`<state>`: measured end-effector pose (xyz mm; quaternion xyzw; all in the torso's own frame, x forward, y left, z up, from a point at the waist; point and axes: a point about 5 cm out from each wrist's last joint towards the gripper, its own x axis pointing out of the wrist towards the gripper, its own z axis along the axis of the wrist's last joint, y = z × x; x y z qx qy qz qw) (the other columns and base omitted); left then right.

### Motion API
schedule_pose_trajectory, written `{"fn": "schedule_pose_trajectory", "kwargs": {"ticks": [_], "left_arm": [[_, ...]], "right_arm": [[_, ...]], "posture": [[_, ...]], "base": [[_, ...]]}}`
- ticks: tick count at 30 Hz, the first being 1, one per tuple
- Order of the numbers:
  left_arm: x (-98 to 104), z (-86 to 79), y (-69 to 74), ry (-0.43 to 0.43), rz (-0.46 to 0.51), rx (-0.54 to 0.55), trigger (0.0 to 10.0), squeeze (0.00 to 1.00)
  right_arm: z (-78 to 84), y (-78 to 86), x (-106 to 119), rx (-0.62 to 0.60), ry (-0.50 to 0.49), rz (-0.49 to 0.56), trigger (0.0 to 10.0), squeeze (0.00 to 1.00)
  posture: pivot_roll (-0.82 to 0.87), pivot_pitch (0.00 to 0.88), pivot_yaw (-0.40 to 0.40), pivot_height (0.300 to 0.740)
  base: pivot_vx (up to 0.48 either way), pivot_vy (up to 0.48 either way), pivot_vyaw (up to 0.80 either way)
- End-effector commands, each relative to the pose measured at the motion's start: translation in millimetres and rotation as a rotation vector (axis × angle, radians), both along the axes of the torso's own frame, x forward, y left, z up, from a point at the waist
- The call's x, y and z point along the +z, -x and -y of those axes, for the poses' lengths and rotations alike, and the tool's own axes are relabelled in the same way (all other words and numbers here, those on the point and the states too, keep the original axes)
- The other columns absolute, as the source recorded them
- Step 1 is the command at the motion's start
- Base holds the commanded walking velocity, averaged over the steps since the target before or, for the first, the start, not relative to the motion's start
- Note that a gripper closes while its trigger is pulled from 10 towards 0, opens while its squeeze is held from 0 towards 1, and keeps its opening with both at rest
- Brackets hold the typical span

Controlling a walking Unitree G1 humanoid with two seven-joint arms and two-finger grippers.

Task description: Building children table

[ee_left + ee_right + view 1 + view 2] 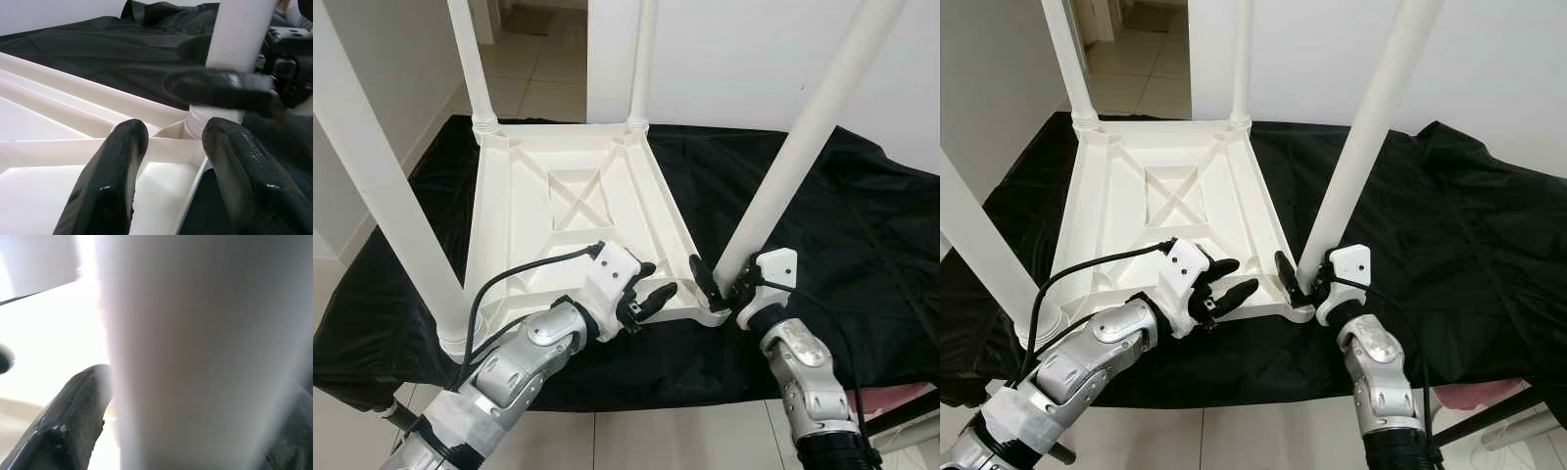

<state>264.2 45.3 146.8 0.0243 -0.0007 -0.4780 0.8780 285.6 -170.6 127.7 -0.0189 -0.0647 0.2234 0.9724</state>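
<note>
A white children's table [573,211] lies upside down on a black-draped desk [862,235], its 4 legs pointing up. The right claw [724,284] is clamped around the base of the near-right leg [783,166]. The left claw [651,294], fingers parted and holding nothing, hovers over the table's near rim at that leg's 9 o'clock.

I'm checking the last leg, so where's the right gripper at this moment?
In the left eye view the right gripper is at the near right corner of the upturned table top, clamped around the base of the leg there.
</note>
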Motion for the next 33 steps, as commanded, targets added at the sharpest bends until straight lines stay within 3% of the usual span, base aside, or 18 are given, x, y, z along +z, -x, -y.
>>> {"fn": "schedule_pose_trajectory", "kwargs": {"ticks": [1,3,11,12,13,14,26,27,33], "left_arm": [[-0.8,4.1,6.9,-0.014,-0.007,-0.195,10.0,0.0],[-0.3,5.2,6.8,-0.014,-0.005,-0.2,10.0,0.0],[0.4,6.8,6.9,-0.009,-0.006,-0.208,10.0,0.0],[0.1,7.1,7.2,-0.01,-0.006,-0.21,10.0,0.0],[0.0,7.4,7.5,-0.01,-0.007,-0.213,10.0,0.0],[0.1,7.3,7.5,-0.01,-0.007,-0.213,10.0,0.0],[-0.4,6.7,7.9,-0.009,-0.01,-0.209,10.0,0.0],[-0.6,6.8,8.2,-0.009,-0.012,-0.21,10.0,0.0],[-1.3,6.9,8.5,-0.009,-0.015,-0.211,10.0,0.0]], "right_arm": [[-1.4,0.4,-2.8,0.031,0.001,-0.01,10.0,0.0],[-1.0,-1.3,-3.8,0.111,0.033,-0.022,10.0,0.0],[4.3,-10.8,-4.8,0.208,0.095,-0.047,10.0,0.0],[5.3,-12.2,-5.6,0.226,0.105,-0.057,4.9,0.0],[6.5,-13.2,-6.4,0.233,0.115,-0.06,3.0,0.0],[7.7,-13.4,-7.5,0.243,0.119,-0.064,0.0,0.0],[7.9,-10.4,-10.3,0.272,0.1,-0.073,0.0,0.0],[6.9,-9.6,-9.2,0.267,0.091,-0.067,10.0,0.0],[4.3,-8.1,-5.4,0.233,0.046,-0.047,10.0,0.0]], "posture": [[-0.03,0.0,-0.052,0.74],[-0.03,0.0,-0.052,0.74],[-0.05,0.0,-0.045,0.74],[-0.05,0.0,-0.045,0.74],[-0.05,0.0,-0.045,0.74],[-0.04,0.0,-0.046,0.74],[-0.04,0.0,-0.048,0.74],[-0.05,0.0,-0.048,0.74],[-0.05,0.0,-0.048,0.74]], "base": [[0.0,0.0,0.0],[0.0,0.0,0.0],[0.0,0.0,0.0],[0.0,0.0,0.0],[0.0,0.0,0.0],[0.0,0.0,0.0],[0.0,0.0,0.0],[0.0,0.0,0.0],[0.0,0.0,0.0]]}}
